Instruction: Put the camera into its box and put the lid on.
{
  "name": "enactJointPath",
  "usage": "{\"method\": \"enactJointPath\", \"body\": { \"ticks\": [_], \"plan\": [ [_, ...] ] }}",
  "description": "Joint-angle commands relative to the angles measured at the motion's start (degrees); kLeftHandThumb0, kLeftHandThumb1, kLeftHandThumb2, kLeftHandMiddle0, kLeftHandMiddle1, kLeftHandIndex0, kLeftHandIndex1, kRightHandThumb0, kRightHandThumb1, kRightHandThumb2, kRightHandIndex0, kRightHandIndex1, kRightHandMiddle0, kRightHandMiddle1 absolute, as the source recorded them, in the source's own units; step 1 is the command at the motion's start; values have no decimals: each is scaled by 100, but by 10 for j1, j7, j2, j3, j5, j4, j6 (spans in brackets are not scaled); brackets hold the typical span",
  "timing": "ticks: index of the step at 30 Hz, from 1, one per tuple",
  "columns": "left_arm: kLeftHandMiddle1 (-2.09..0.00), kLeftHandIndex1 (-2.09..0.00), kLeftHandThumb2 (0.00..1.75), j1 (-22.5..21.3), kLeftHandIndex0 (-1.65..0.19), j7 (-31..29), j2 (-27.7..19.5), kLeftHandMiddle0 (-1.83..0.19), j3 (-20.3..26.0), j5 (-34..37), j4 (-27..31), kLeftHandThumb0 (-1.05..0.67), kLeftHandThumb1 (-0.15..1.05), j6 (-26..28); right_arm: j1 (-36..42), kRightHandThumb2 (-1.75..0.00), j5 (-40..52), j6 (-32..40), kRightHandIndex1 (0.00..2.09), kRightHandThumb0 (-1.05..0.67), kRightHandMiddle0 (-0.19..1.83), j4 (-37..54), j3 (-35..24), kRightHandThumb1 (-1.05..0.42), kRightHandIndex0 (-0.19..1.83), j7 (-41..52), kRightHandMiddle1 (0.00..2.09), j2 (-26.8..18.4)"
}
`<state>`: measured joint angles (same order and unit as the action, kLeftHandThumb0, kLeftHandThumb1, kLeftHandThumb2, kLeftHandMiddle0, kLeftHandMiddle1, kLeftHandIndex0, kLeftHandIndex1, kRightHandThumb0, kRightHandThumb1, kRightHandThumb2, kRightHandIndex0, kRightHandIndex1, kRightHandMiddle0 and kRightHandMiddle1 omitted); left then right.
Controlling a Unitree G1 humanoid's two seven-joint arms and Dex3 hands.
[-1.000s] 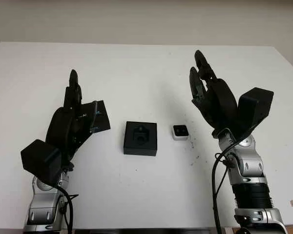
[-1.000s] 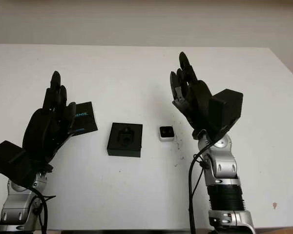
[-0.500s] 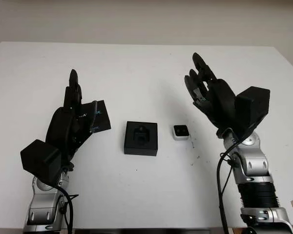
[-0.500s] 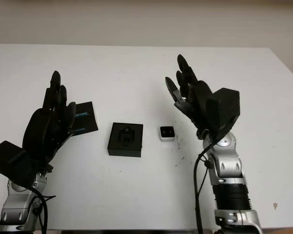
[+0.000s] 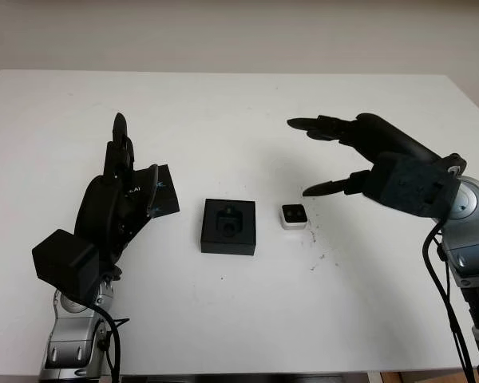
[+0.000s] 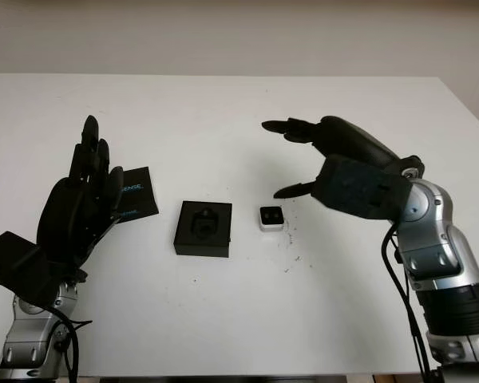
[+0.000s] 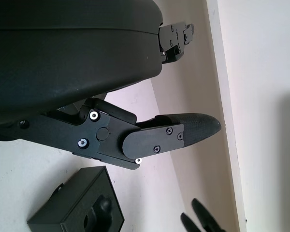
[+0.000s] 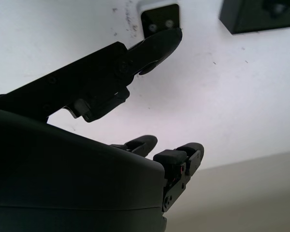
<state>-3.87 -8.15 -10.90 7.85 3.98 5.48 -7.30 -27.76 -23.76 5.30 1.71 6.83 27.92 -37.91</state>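
right hand (image 5: pixel 359 155) has tipped over since a second ago; i see it now open, fingers spread, above the small white camera (image 5: pixel 294 215) near the desk (image 5: pixel 239 104) centre. camera sits just right of the open black box (image 5: pixel 228 227). left hand (image 5: pixel 116 199) unchanged, open, fingers up, over the lid (image 5: pixel 164 198).

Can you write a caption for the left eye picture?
Right hand open above the small camera, beside its black box.
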Motion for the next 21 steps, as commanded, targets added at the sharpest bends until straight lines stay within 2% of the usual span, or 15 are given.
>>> {"method": "enactJointPath", "body": {
  "ticks": [1,8,13,14,16,17,19,21],
  "plan": [
    [0,0,56,6,19,0,-1,19,1,1,9,-67,105,0,0,-5,-22,7,20,-50,43,15,13,-74,46,5,9,-12],
    [0,0,56,8,19,3,-2,19,0,-5,9,-67,105,-2,8,-6,-125,13,21,-51,51,50,61,-76,48,14,11,-14],
    [0,0,58,9,19,-3,-3,19,-2,-4,12,-65,105,-2,12,-6,-154,-1,25,-52,56,60,72,-77,49,16,14,-9],
    [0,0,58,10,19,-4,-4,19,-2,-4,12,-64,105,-1,13,-6,-157,-3,35,-52,53,61,73,-77,46,14,25,-8],
    [0,0,58,9,19,-5,-4,19,-3,-5,12,-63,105,-1,15,-5,-164,-5,80,-52,25,61,75,-77,24,12,81,-5],
    [0,0,58,9,19,-5,-4,19,-3,-5,12,-62,105,-2,16,-5,-169,-6,106,-52,15,61,76,-77,10,10,102,-5],
    [0,0,59,10,19,-7,-4,19,-2,-4,10,-62,105,-2,17,-5,-177,-7,119,-53,8,61,79,-78,1,11,113,-5],
    [0,0,59,9,19,-7,-3,19,-2,-6,6,-61,105,-7,18,-6,-186,-5,118,-56,5,64,82,-79,-1,13,116,-5]
  ]
}}
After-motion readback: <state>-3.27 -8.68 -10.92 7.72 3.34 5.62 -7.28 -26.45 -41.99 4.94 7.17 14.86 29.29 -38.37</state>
